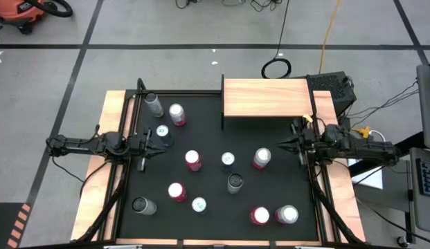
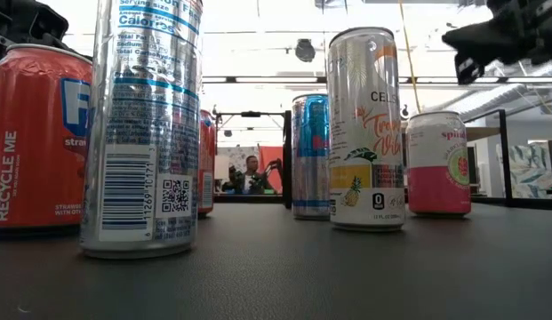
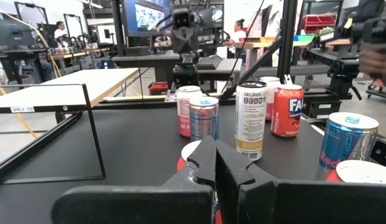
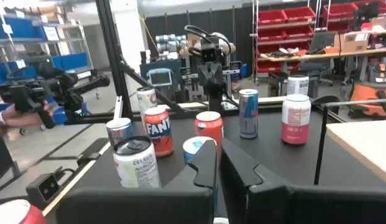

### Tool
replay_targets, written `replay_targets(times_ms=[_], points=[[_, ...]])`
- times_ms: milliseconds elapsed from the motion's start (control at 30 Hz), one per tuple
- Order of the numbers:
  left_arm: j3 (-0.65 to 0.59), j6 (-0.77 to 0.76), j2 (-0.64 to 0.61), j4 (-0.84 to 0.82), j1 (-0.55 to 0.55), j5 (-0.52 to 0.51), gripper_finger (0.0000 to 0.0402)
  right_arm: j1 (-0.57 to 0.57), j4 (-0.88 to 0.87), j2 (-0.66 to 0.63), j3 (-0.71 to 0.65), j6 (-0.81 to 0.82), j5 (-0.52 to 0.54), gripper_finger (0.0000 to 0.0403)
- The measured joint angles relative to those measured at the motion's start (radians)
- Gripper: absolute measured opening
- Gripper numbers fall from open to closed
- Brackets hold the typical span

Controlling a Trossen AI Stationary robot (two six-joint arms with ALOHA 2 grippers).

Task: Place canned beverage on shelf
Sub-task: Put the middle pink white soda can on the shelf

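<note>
- The shelf (image 1: 264, 97) stands empty at the far edge of the black worktop (image 1: 208, 218), toward the right side.
- 12 cans stand upright across the worktop, among them a white-topped red can (image 1: 192, 160) near the middle.
- Left end effector (image 1: 158, 140) sits at the left side, fingers closed, gripping nothing.
- Right end effector (image 1: 282, 143) sits at the right side near the shelf, fingers closed, empty.

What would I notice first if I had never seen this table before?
Lots of drink cans standing scattered all over the black table. At its far edge stands a light-wood shelf with nothing on top. The left gripper and right gripper wait at opposite sides, fingers shut and holding nothing.
</note>
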Motion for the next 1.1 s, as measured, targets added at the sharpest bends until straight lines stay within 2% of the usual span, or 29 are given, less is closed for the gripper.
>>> replay_targets(times_ms=[367, 633, 900, 1100], points=[[0.0, -0.005, 0.0, 0.004, 0.0, -0.033, 0.0, 0.0, -0.203, 0.247, 0.37, -0.015, 0.002, 0.0], [0.0, -0.006, 0.0, 0.004, 0.0, -0.035, 0.0, 0.0, -0.284, 0.422, 0.592, -0.011, 0.002, 0.0], [0.0, -0.007, 0.0, 0.003, 0.0, -0.037, 0.0, 0.0, -0.381, 0.564, 0.759, 0.025, 0.0, 0.0], [0.0, -0.007, 0.0, 0.003, 0.0, -0.038, 0.0, 0.0, -0.421, 0.612, 0.792, -0.017, 0.0, 0.0]])
